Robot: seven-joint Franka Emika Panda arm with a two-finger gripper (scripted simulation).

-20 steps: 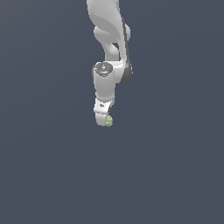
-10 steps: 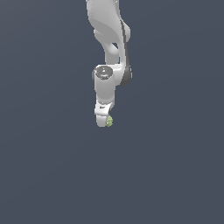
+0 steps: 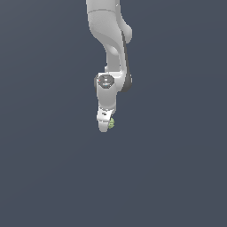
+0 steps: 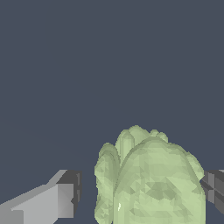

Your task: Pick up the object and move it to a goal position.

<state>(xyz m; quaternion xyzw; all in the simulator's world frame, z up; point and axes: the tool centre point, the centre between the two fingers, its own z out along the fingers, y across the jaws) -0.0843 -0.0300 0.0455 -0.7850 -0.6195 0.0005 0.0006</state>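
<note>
The object (image 3: 111,123) is a tiny light yellow-green lump at the tip of my white gripper (image 3: 106,126), which points down from the arm in the middle of the exterior view. In the wrist view the object (image 4: 151,183) looks large and lumpy and sits between the two grey fingers (image 4: 61,199). One finger touches it, and a thin dark gap shows at the other. My gripper (image 4: 142,192) is still open around the object. Part of the object is hidden behind the white fingers in the exterior view.
A plain dark grey-blue surface fills both views. The white arm (image 3: 111,40) comes down from the top of the exterior view. No other objects, edges or goal marker show.
The wrist has sunk a little lower in the exterior view. The gripper tip has dropped only slightly, and the object has stayed where it was.
</note>
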